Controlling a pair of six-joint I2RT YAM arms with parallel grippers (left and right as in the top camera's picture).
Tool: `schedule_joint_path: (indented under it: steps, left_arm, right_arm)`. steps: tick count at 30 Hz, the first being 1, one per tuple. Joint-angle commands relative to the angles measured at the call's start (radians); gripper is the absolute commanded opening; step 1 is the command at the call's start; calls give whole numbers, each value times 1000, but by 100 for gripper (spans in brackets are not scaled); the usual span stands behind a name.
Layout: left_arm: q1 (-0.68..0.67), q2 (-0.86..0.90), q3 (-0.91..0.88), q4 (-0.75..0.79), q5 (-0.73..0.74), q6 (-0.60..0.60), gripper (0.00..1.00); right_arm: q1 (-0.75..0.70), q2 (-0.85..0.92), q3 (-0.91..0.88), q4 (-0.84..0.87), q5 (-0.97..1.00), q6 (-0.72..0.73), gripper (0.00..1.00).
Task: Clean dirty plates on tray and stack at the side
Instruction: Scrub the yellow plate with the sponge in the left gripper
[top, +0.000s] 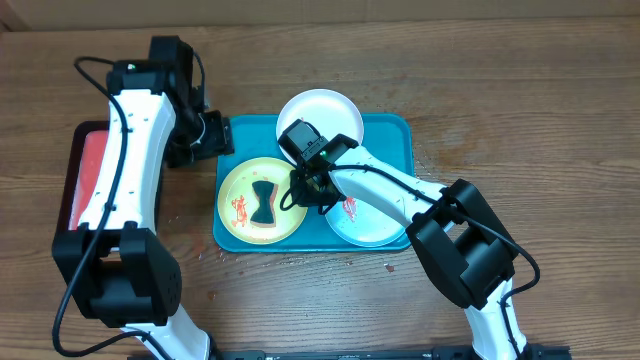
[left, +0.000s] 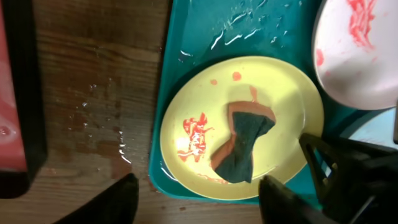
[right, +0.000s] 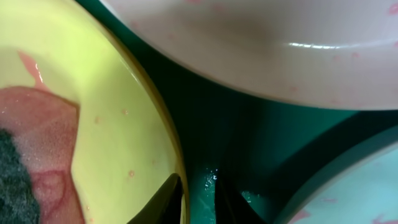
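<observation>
The turquoise tray holds three plates. The yellow-green plate lies at its left with red sauce smears and a dark green and orange sponge on it. The white plate is at the back and the light teal plate at the front right. My right gripper is at the yellow-green plate's right rim. In the right wrist view its fingers are nearly together, pinching that rim. My left gripper is open and empty above the tray's edge, near the yellow-green plate and sponge.
A red dark-rimmed tray lies at the far left under my left arm. Water droplets wet the wooden table and the tray floor. The white plate shows sauce smears.
</observation>
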Motion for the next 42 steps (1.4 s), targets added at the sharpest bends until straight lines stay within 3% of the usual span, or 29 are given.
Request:
schedule_joint_path:
  steps: [1,5,15,22,31,39,42]
  left_arm:
    - [-4,16,-80,45,101,33,60]
    - [-5,16,-190,127,242,86,60]
    - [-5,16,-432,336,370,142,59]
    - [-5,16,-543,475,392,98,57]
    - [-64,16,-577,533,389,103,54]
    - [-89,16,-577,536,225,66,32]
    - [-89,16,-577,536,117,23,15]
  right_arm:
    - [5,25,5,-3,-27,1,20]
    - [5,25,5,0,-27,1,20]
    - [5,25,5,4,-23,1,21]
    - [5,25,5,11,-23,1,21]
    - [5,25,5,15,-23,1,21]
    - [5,25,5,14,-15,1,21]
    - [5,25,5,14,-15,0,21]
